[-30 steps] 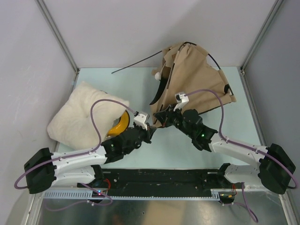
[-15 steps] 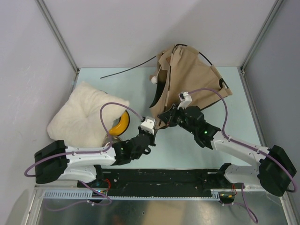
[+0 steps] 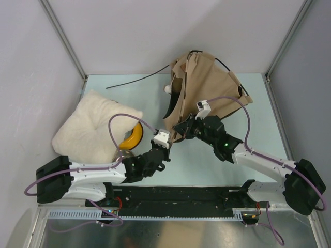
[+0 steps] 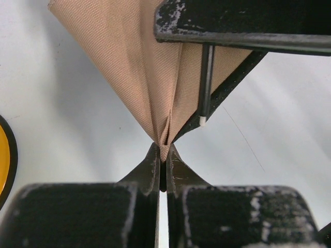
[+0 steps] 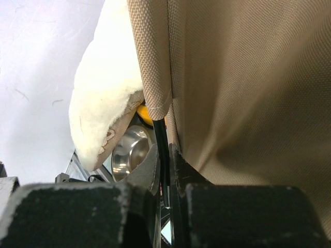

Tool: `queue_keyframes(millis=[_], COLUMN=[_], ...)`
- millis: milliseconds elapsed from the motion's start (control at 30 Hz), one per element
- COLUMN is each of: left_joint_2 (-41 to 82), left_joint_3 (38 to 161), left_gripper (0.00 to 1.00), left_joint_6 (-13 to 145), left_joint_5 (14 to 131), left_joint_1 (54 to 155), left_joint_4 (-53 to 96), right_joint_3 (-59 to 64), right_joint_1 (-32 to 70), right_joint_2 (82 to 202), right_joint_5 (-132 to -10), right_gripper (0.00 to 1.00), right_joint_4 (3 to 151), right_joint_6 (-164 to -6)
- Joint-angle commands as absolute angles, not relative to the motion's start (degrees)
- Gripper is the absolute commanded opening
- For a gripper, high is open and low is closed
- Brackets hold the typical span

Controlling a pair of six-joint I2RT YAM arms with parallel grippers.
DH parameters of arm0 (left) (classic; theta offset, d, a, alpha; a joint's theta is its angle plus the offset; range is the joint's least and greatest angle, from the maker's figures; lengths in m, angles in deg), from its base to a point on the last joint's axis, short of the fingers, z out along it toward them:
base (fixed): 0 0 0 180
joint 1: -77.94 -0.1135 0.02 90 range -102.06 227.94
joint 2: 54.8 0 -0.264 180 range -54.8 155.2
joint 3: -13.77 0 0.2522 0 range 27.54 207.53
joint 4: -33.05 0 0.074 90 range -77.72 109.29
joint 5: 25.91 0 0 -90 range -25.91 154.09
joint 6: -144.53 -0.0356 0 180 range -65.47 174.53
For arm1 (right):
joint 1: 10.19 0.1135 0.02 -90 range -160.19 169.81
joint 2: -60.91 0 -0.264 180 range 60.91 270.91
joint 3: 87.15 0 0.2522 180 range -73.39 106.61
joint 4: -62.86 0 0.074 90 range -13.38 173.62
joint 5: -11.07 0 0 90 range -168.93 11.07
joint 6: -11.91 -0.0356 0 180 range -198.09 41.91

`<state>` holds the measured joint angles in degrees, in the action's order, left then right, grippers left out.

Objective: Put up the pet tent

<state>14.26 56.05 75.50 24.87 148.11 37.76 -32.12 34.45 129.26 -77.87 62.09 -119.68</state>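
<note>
Tan fabric pet tent (image 3: 207,88) had risen; left gripper (image 4: 161,155) pinched its corner, right gripper (image 5: 164,151) its thin black pole (image 5: 159,132), tensioning it.

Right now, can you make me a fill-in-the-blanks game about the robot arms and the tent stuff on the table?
1. The left gripper is pinching a pointed ____ of the pet tent.
2. Seen from the top camera, the fluffy pillow lies to the ____ of the pet tent.
3. The bowl holder peeking out by the pillow is coloured ____.
4. The right gripper is ____ on the tent's edge, not open.
Missing words: corner; left; yellow; shut.
</note>
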Motion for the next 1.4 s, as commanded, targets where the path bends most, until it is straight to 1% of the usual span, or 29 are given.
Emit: queue_keyframes(millis=[0, 167, 400, 867, 1367], left_joint_2=[13.6, 11.8, 12.3, 13.3, 13.4], left_joint_3=[51.2, 51.0, 51.3, 51.4, 52.2], left_gripper=[0.0, 0.0, 0.0, 0.0, 0.0], left_joint_6=[75.5, 75.4, 75.7, 75.8, 75.0], left_joint_5=[32.6, 34.5, 34.8, 34.9, 34.8], left_joint_1=[151.8, 151.8, 151.8, 151.8, 151.8], left_joint_4=[20.4, 20.4, 20.2, 20.2, 19.8], right_joint_3=[-24.7, -24.2, -22.7, -22.6, -22.6], right_joint_1=[31.0, 32.9, 33.8, 32.3, 31.3], right_joint_2=[130.2, 132.5, 133.1, 130.6, 131.3], right_joint_5=[-97.1, -99.0, -100.0, -99.0, -96.9], right_gripper=[0.0, 0.0, 0.0, 0.0, 0.0], right_joint_4=[41.7, 40.4, 40.9, 45.4, 47.0], right_joint_6=[-118.7, -117.8, -117.6, -116.8, -116.8])
